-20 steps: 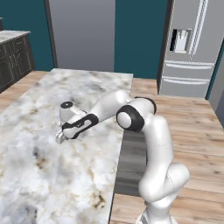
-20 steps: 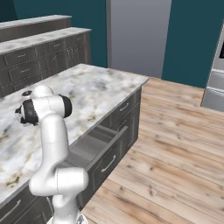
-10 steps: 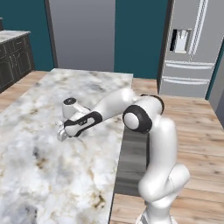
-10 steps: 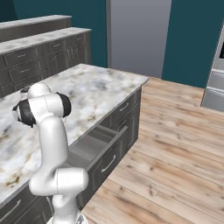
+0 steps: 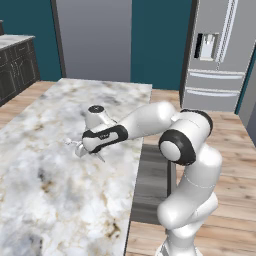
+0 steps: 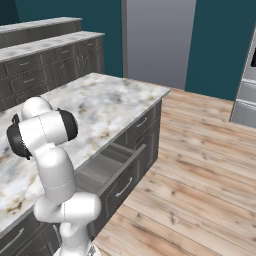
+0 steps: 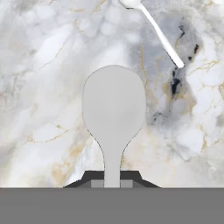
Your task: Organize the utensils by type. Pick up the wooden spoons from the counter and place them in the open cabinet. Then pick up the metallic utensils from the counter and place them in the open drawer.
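Fridge, plank floor and teal walls around the island.
The steel fridge [image 5: 214, 55] stands on the wooden floor [image 6: 200, 170] against a teal wall [image 5: 160, 40]; dark cabinets [image 6: 47, 67] line the far side.

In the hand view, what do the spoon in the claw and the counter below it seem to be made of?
The spoon: probably metal, matte; it is flat pale grey-silver without wood grain. The counter: looks like polished marble or a stone imitation; white-grey with brownish and dark veins.

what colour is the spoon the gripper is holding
Plain silver-grey, a metal spoon clamped in the gripper; clearest in the hand view.
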